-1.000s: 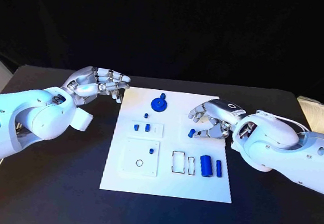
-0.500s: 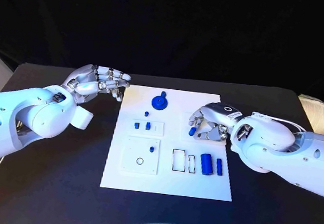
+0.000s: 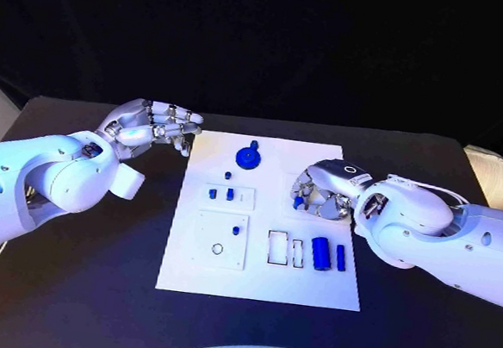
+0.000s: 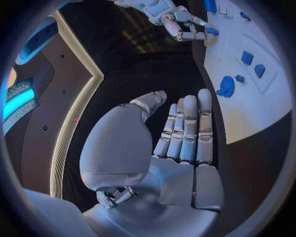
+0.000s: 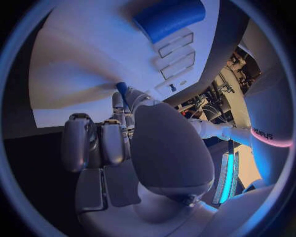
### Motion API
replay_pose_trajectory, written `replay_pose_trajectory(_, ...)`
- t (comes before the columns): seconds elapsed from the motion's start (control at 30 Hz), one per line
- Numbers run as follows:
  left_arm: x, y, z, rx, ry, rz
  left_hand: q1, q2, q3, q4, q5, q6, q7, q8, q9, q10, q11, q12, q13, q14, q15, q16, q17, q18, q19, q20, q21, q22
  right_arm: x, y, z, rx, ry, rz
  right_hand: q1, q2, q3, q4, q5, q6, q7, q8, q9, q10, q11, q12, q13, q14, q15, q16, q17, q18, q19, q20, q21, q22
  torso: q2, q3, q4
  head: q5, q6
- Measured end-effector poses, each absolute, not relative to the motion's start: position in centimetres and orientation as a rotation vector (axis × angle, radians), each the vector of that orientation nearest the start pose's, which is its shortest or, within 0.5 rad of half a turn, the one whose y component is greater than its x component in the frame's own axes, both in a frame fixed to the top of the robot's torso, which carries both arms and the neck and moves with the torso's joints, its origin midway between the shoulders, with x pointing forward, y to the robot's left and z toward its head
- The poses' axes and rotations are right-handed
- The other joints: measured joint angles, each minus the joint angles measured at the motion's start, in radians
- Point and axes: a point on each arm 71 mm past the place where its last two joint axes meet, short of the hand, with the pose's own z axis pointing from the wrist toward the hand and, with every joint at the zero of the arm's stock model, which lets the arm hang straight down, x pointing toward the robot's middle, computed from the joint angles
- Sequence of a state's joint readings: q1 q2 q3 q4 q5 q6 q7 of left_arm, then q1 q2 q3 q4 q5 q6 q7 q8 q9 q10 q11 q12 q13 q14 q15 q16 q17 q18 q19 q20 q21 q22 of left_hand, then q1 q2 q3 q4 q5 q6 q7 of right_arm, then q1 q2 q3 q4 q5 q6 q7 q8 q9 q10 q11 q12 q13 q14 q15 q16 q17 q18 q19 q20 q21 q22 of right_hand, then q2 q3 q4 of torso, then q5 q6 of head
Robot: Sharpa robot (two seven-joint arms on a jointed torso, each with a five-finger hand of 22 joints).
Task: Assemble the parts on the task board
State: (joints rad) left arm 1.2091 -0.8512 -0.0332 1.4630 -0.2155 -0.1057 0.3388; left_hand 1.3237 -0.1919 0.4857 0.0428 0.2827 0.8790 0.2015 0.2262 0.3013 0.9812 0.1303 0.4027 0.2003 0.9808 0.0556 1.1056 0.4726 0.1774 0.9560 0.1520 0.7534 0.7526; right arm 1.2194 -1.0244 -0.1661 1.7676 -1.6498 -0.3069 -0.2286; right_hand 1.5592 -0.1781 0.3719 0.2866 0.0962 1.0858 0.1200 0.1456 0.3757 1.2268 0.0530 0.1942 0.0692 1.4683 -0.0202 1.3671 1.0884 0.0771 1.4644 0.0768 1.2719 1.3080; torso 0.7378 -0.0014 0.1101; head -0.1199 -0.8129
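White task board (image 3: 258, 288) lies in the middle of the black table (image 3: 431, 337), with small blue parts on it.

At the far end of the board sits a round blue gear-like part (image 3: 247, 158). Just nearer than it is a tiny blue peg (image 3: 228, 175). Nearer again, two small blue blocks (image 3: 220, 193) sit side by side on a wide rectangular plate on the left half of the board. A bigger square plate (image 3: 220, 241) lies nearer still, with a small blue peg (image 3: 235, 232) standing in it and a ring-shaped mark near the middle of its near side.

On the right half of the board, two blue cylinders (image 3: 327, 257) lie side by side, the left one thicker. Just left of them are two empty slot outlines (image 3: 284, 250).

The right hand (image 3: 325, 190) is over the right side of the board, farther away than the cylinders. Its fingers are curled down together, and a small blue piece (image 3: 299, 204) shows at the fingertips. In the right wrist view the blue piece (image 5: 122, 88) peeks out from between the fingers, so the hand seems to pinch it.

The left hand (image 3: 151, 133) sits just off the far left corner of the board, not touching any part. In the left wrist view its fingers (image 4: 186, 129) are straight and pressed close together, and it holds nothing.
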Motion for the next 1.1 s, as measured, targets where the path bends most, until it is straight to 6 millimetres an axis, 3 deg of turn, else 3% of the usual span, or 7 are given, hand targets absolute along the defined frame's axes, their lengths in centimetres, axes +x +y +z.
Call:
replay_pose_trajectory(0.17,49.6,21.6,-17.6,-0.855,1.597,-1.586,0.004,0.004,0.000,0.000,0.000,0.000,0.000,0.000,0.000,0.000,0.000,0.000,0.000,0.000,0.000,0.000,0.000,0.000,0.000,0.000,0.000,-0.001,42.1,-21.8,-20.1,-0.312,1.718,0.510,-0.021,-0.021,0.033,0.000,0.000,0.002,0.001,0.000,0.002,0.008,0.001,-0.017,0.003,0.000,0.000,0.004,0.002,0.000,0.000,0.000,0.001,0.000,0.000,0.0000,0.0001,0.000,-0.002)
replay_pose_trajectory(0.4,49.6,21.7,-17.6,-0.856,1.598,-1.584,0.004,0.004,0.000,0.000,0.000,0.000,0.000,0.000,0.000,0.000,0.000,0.004,0.000,0.000,0.000,0.000,0.000,0.000,0.002,0.002,0.000,-0.001,42.1,-21.7,-20.0,-0.290,1.705,0.515,-0.037,-0.026,0.091,-0.018,0.039,0.022,-0.006,0.013,0.009,0.039,-0.007,-0.029,0.007,0.000,-0.007,0.014,0.015,0.000,0.004,-0.004,0.023,0.000,0.000,-0.0007,0.0003,-0.001,-0.004)
replay_pose_trajectory(0.67,49.7,21.8,-17.6,-0.858,1.598,-1.581,0.004,0.004,0.000,0.000,0.000,0.000,0.000,0.000,0.000,0.000,0.000,0.004,-0.001,0.000,0.000,0.000,0.000,0.000,0.004,0.004,0.000,-0.002,41.9,-22.0,-19.9,-0.209,1.709,0.546,-0.040,-0.022,0.158,-0.075,0.095,0.034,-0.011,0.021,0.009,0.084,-0.013,-0.041,0.021,0.000,-0.014,0.018,0.024,-0.016,0.004,-0.011,0.043,0.000,-0.001,-0.0001,0.0002,0.001,-0.002)
replay_pose_trajectory(1.1,49.7,22.0,-17.8,-0.864,1.601,-1.572,0.008,0.008,0.000,0.000,0.000,0.000,0.000,0.000,0.000,0.000,0.000,0.004,-0.001,0.000,0.000,0.000,-0.001,0.000,0.004,0.004,-0.004,-0.002,41.6,-22.4,-18.0,-0.076,1.699,0.614,-0.069,-0.013,0.199,-0.109,0.096,0.034,-0.011,0.021,0.009,0.088,-0.009,-0.056,0.029,0.000,-0.014,0.022,0.024,-0.016,0.004,-0.011,0.043,-0.001,-0.002,0.0003,-0.0007,0.004,-0.001)
